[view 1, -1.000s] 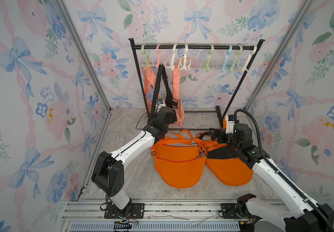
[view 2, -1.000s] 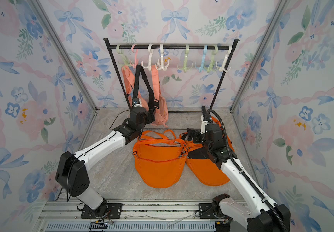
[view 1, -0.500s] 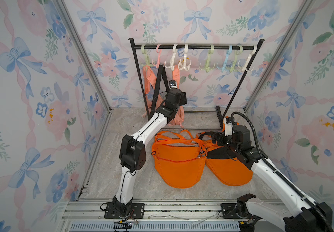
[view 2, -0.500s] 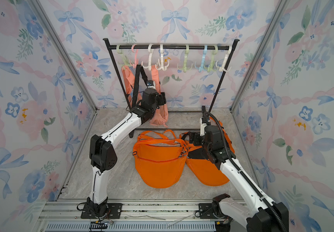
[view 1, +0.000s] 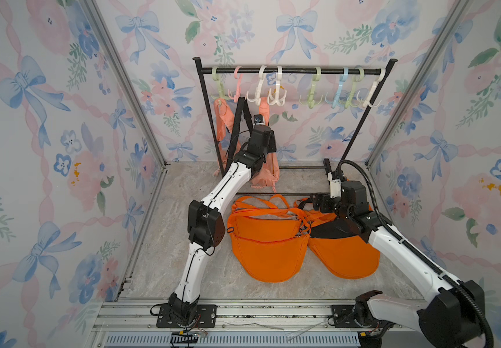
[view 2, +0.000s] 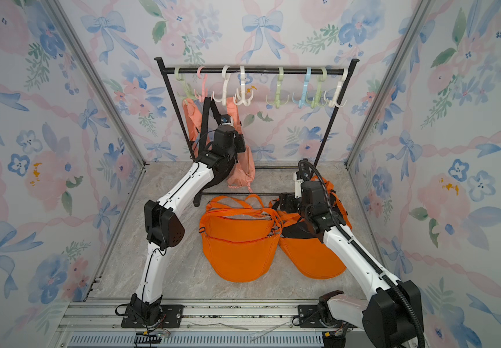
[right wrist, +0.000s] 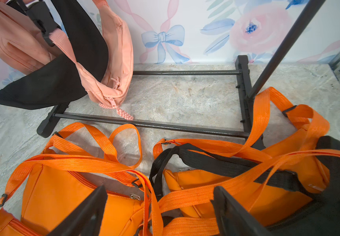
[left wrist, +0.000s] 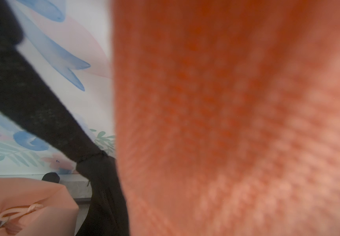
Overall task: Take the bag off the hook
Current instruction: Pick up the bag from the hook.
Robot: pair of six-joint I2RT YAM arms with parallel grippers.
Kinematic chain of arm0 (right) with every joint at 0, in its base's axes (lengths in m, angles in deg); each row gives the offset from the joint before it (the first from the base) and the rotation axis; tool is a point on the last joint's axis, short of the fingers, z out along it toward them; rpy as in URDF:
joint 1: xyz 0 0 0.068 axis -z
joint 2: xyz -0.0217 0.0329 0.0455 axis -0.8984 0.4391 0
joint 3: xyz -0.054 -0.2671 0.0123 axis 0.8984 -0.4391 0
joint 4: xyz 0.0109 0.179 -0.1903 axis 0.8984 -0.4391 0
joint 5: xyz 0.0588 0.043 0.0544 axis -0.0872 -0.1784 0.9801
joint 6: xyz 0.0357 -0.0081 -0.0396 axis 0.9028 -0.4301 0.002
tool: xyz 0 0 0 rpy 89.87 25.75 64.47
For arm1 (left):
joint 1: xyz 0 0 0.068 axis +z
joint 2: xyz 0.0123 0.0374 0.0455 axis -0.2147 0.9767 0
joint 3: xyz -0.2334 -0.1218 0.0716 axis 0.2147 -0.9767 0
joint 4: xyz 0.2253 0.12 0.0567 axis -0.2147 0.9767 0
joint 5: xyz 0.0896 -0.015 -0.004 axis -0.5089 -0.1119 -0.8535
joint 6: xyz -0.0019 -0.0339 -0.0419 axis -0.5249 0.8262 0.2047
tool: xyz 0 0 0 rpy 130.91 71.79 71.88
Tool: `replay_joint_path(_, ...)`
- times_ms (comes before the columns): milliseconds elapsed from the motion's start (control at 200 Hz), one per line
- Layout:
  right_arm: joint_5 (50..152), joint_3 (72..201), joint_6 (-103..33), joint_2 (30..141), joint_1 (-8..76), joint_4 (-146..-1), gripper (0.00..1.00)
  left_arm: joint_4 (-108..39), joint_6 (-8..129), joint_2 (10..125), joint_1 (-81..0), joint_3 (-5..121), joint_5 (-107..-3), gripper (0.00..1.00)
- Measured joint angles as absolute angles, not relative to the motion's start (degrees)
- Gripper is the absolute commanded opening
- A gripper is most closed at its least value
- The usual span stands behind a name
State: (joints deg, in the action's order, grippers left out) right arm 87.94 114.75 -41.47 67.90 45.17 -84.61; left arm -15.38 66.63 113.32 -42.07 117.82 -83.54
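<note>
Step in hand: getting hold of a hanging bag. The lift off the hook is not yet made.
Left gripper (view 1: 260, 118): up at the rack and closed tight. A pink strap (left wrist: 226, 122) fills its wrist view, so I judge it to be pinching that strap.
Task's bag: the pink bag (view 1: 266, 176) hangs at the rack's left end by that strap, its bottom low over the counter (view 1: 168, 241).
Hook: the strap goes up to the white hooks (view 1: 259, 87); which of the pair carries it I cannot tell.
Right gripper (right wrist: 158, 194): jaws wide apart and empty, low over the tangle of orange straps.
Next move calls for: raising the strap above the hook's upturned prong, then drawing it toward the front and clear of the black bag's straps (view 1: 241, 120) hanging just beside it.
Hooks on the rail (view 1: 297, 71): eight in all, three green, three white, one pink, one blue.
Hanging bags: three, namely the pink bag in hand, a second pink one (view 1: 222, 123) and a black bag (right wrist: 58, 77) between them.
Bags on the counter: two orange bags (view 1: 269, 250) side by side, with a black one (view 1: 336, 230) on the right-hand orange bag. There is more orange behind the right arm that I cannot sort out.
</note>
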Motion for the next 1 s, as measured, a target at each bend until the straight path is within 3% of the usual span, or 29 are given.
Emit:
replay_joint_path(515,94.89,127.91,-39.98,82.57,45.14,-81.55,0.86,-13.3,69.08,90.68,-35.75,99.28,-83.78,0.0)
replay_joint_path(855,100.4,150.75,-41.09,101.93,41.91,-77.61,0.9,-13.33,69.06,85.8,-33.85,95.59,-84.48,0.0)
replay_joint_path(1000,103.83,160.67,-41.49,109.23,39.51,-75.95,0.83,-13.28,69.01,85.8,-33.39,94.34,-84.37,0.0)
